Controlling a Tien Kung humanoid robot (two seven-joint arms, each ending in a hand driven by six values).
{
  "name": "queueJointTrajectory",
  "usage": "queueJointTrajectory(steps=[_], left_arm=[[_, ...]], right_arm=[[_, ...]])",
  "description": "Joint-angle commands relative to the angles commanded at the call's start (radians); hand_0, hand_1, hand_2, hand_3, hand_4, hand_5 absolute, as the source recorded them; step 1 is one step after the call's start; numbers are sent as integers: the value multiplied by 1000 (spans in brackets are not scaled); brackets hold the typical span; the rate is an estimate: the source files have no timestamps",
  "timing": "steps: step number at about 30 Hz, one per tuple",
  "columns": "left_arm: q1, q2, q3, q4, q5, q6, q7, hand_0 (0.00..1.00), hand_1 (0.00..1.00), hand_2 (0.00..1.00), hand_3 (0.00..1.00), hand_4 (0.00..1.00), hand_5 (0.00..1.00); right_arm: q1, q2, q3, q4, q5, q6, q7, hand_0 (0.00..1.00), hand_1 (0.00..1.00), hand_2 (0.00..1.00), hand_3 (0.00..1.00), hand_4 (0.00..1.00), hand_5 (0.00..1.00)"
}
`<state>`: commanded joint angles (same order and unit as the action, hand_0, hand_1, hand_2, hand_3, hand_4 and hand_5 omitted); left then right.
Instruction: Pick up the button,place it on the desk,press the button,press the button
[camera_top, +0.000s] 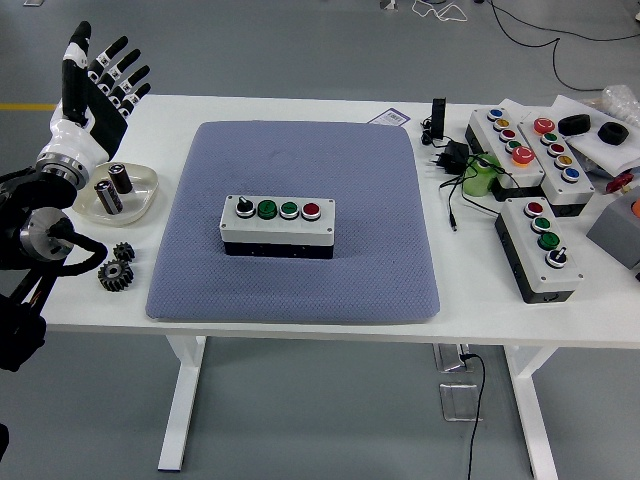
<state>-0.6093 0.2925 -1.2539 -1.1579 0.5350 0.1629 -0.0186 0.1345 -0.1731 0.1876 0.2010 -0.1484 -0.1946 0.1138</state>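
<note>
A: Where is the left hand (97, 85)?

B: Up at ten o'clock, over the table's (300, 108) far left corner. Its five fingers (118, 68) are spread wide apart and hold nothing. The right hand does not show.

A: What is next to it?

B: One dish (140, 200) just below it, with two small batteries (113, 187) inside. At eight o'clock, two black gears (116, 270) lie touching each other near the table's front edge.

A: And the button box (277, 226)?

B: It sits in the middle of the one blue mat (295, 290). On top it has one black knob, two green buttons and one red button, in a row.

A: How much room is around it?

B: Lots. The mat is bare on all sides of the box.

A: What is on the right?

B: Three more button boxes (540, 247) at two to three o'clock, a black plug (449, 155) with a cord, and a green thing (482, 176). That side is crowded, right to the edge.

A: And the room?

B: A white table on a grey floor. Black cables (560, 45) lie on the floor at one o'clock, and a yellow line (30, 107) runs at the left.
</note>
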Motion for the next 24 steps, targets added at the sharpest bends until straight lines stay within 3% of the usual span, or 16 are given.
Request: queueJointTrajectory(steps=[7,13,24], left_arm=[[0,8,-1,-10,20,1,-11,939,921,933,906,738,998],[13,16,-4,-38,133,49,-34,913,898,910,901,736,998],[13,13,15,-48,169,38,-31,911,895,908,899,740,998]], right_arm=[[8,-1,2,-1,-2,-1,2,727,693,743,686,440,300],[10,-2,-2,-2,4,-4,4,727,692,745,688,441,303],[4,-4,-22,-2,29,-8,2,726,692,745,685,438,305]])
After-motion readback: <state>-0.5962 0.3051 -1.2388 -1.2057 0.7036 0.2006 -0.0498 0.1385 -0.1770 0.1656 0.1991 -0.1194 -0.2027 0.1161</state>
